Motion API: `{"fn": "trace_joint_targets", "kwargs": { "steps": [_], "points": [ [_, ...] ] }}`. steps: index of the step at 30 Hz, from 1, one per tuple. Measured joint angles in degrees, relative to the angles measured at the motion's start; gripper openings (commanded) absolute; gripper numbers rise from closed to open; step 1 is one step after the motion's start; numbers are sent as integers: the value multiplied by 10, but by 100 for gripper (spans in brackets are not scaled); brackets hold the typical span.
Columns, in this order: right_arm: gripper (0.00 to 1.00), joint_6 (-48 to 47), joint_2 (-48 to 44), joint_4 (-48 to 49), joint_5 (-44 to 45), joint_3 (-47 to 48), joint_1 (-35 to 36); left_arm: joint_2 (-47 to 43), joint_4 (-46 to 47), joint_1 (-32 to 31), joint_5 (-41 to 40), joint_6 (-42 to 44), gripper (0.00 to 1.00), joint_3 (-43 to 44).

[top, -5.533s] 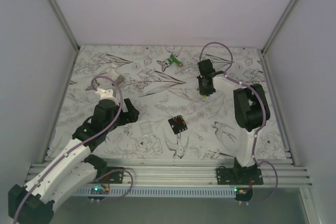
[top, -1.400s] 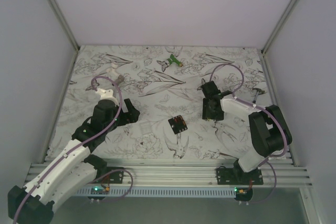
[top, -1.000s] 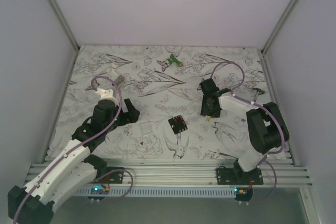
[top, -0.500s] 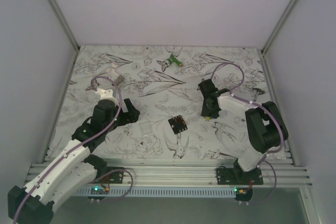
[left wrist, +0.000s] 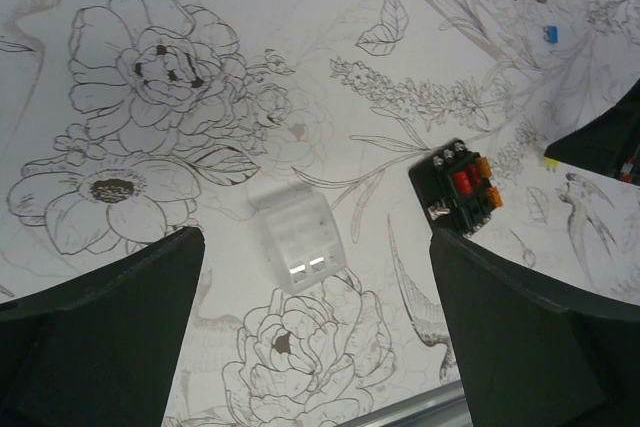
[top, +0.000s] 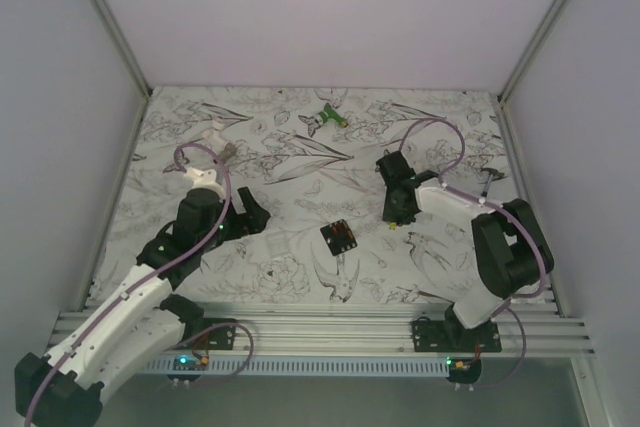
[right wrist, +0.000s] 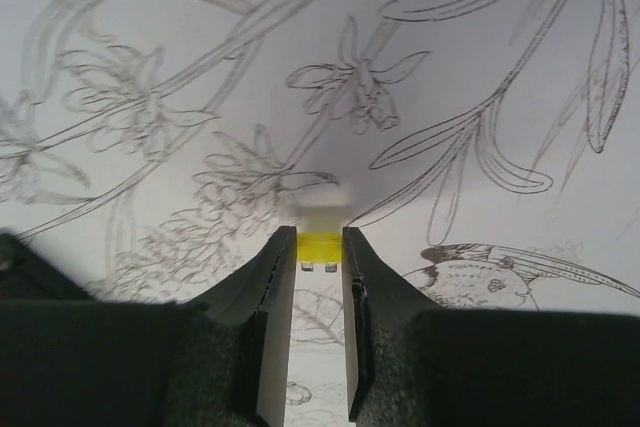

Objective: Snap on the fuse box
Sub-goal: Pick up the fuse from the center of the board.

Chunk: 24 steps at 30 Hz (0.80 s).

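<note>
Toward the near edge, fuse box (top: 339, 237): lies flat on the table (top: 300, 162), about midway between its left and right edges; slotted face up, with red and orange fuses showing in the left wrist view; nothing touches it.
Right gripper (top: 393, 219): tipped down to the surface just right of the fuse box and apart from it; jaws drawn together on a yellow fuse (right wrist: 320, 245), pinched by its two sides at the very fingertips; I judge you are lifting a loose fuse to seat in a slot before the box is closed.
Left gripper (top: 252, 217): jaws spread fully and holding nothing; it hangs left of the fuse box with the clear cover (left wrist: 297, 237) framed between its fingers; I judge it is posted there to take that cover.
Clear cover: lies on the table near the fuse box's left side, not touching it; it is not yet fitted, so the snapping step is undone.
Blue fuse (left wrist: 549, 33): loose on the table, farther from the near edge than the fuse box.
Green-and-white tool (top: 328, 115): by the far edge, well apart from both grippers.
Risk: the hold on the yellow fuse is narrow and at the tips; you may find it twists on lifting; which way its blades point I cannot tell.
</note>
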Motion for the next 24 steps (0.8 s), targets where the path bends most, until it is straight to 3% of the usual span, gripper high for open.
{"fn": "trace_joint_targets", "kwargs": {
  "steps": [9, 18, 24],
  "points": [
    [25, 13, -98, 49, -17, -3, 46, 37, 33, -11, 61, -34, 95, 8],
    [25, 63, -164, 136, -33, -4, 120, 111, 117, -129, 41, -43, 83, 37],
    [25, 97, -184, 184, -39, -4, 154, 165, 186, -172, 8, -37, 73, 60]
  ]
}}
